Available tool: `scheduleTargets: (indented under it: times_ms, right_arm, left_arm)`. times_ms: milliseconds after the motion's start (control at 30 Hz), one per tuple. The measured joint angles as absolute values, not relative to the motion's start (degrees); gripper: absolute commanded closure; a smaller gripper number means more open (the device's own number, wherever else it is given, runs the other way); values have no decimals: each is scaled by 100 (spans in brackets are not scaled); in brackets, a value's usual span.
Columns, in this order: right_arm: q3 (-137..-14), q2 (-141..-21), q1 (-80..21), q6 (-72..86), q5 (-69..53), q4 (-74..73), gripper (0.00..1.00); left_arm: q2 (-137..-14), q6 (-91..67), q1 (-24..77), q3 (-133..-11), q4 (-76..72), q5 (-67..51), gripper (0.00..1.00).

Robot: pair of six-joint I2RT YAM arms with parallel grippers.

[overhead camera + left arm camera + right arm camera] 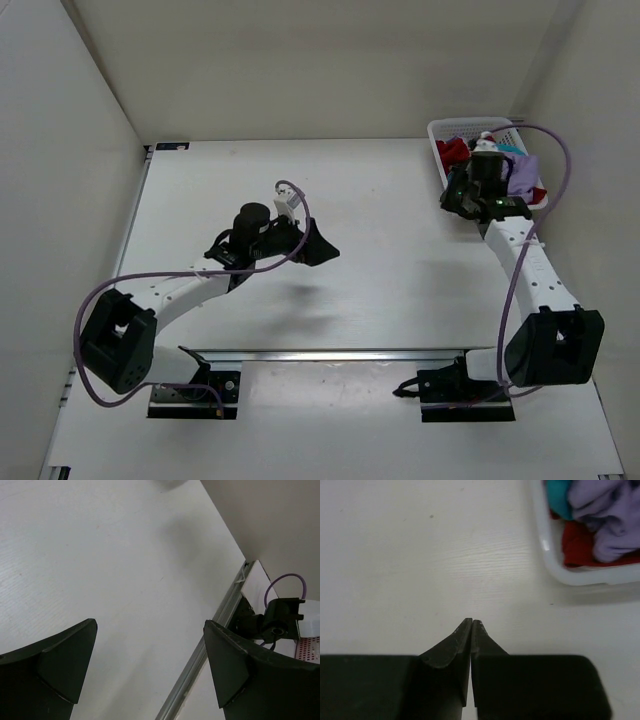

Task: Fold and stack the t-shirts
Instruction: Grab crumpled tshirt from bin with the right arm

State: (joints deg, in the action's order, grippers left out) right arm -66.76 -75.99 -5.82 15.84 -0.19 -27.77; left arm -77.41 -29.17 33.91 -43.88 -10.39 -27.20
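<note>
T-shirts (pixel 522 172) are heaped in the basket (pixel 437 128) at the worktop's (pixel 380 200) far right corner. Left fingers (pixel 60 665) are spread wide, empty. Right fingers (pixel 450 647) are pressed together, empty, beside the basket; fetching seems unstarted: opening and reaching in are called for.

In the top view the right arm's wrist (pixel 485 190) covers the near part of the basket (pixel 470 122), so the t-shirts (pixel 453 152) show only as scraps of colour. The right wrist view cuts basket and shirts at its top and right edges. The left fingers (pixel 60 665) run off their view's bottom edge.
</note>
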Motion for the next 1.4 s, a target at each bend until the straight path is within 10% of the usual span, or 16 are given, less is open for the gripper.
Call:
scheduleTargets:
  times_ms: [467,500,567,633,1133,1267,1400]
  right_arm:
    - [-7736,-9504,832,1317,687,-2086,61]
    - [-7878,-9708,845,1328,659,-2141,60]
    - [-8208,-10073,867,1330,639,-2145,61]
    - [-8473,-10366,882,1334,604,-2047,62]
    - [-9421,-11288,993,1361,539,-2060,75]
    - [-9721,-11531,1004,1339,495,-2178,100]
    - [-9721,-11507,1017,1424,478,-2224,100]
  left_arm:
    - [-8646,-3511,3253,-4141,-1752,-3529,2]
    - [-8611,-3498,3275,-4141,-1754,-3518,24]
    - [-8538,-3479,3275,-4134,-1776,-3494,51]
    - [-8499,-3481,3284,-4108,-1806,-3426,55]
    - [-8486,-3496,3229,-4023,-1721,-3164,64]
    - [-8486,-3496,3181,-4023,-1686,-3120,65]
    - [-8486,-3496,3173,-4023,-1640,-3039,64]
